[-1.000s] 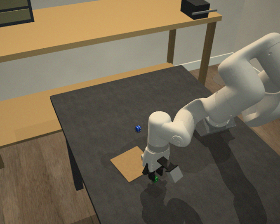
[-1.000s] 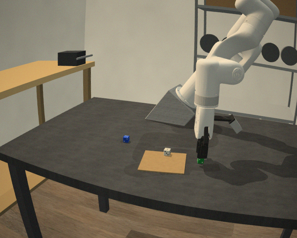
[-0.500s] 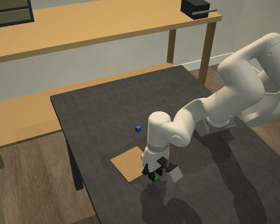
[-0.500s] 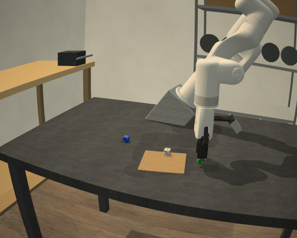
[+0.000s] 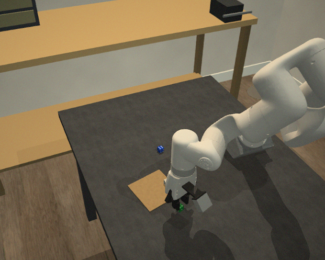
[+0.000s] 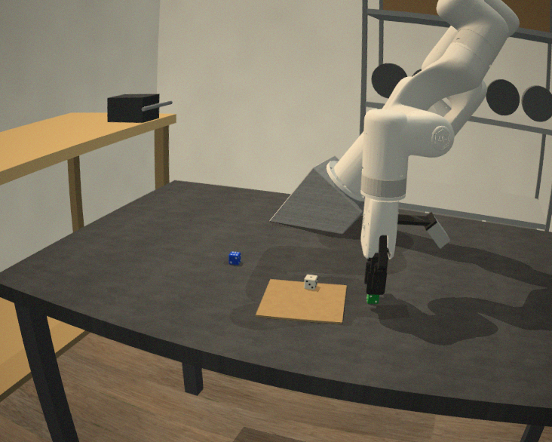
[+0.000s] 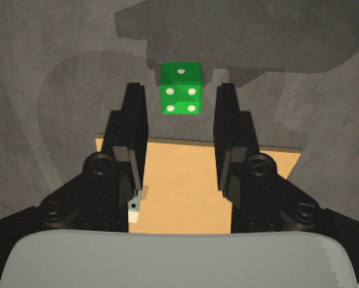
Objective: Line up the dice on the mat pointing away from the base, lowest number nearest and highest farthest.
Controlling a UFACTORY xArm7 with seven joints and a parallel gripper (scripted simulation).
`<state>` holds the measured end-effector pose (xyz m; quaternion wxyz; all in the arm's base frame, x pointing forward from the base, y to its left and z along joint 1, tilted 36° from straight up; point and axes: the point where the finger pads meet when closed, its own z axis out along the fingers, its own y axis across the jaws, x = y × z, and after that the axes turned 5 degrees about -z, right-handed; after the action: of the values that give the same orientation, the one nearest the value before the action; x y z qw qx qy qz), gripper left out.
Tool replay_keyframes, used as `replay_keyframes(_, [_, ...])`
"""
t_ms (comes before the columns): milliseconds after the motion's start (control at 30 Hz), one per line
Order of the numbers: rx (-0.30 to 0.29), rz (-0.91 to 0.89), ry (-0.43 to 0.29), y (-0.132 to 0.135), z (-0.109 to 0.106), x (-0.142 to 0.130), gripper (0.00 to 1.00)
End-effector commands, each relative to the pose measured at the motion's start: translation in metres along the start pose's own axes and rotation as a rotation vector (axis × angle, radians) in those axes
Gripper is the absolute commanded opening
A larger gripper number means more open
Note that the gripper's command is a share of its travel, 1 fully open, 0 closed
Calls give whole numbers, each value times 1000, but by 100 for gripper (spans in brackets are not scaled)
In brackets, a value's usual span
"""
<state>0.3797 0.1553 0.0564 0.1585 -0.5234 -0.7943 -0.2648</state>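
A green die (image 5: pixel 181 207) (image 6: pixel 372 299) (image 7: pixel 180 91) lies on the dark table just off the right edge of the tan mat (image 5: pixel 147 190) (image 6: pixel 294 304) (image 7: pixel 182 182). My gripper (image 5: pixel 176 205) (image 6: pixel 375 289) (image 7: pixel 180 107) points straight down right above the die. Its fingers stand partly open and wider than the die, with a gap on each side. A white die (image 6: pixel 311 281) (image 7: pixel 133 209) sits on the mat near its far edge; the arm hides it in the top view. A blue die (image 5: pixel 160 149) (image 6: pixel 234 258) lies on the bare table to the left of the mat.
The arm's grey wedge base (image 6: pixel 317 202) stands behind the mat. A wooden bench with a black box (image 5: pixel 227 8) (image 6: pixel 130 107) runs along the far left. A metal rack (image 6: pixel 460 119) stands behind the table.
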Motion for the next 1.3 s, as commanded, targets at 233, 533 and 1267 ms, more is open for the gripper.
replay_keyframes(233, [-3,0,-2,1,-1,-1,36])
replay_keyframes(533, [-3,0,-2,1,0,-1,36])
replay_keyframes(1267, [-3,0,-2,1,22,-1,36])
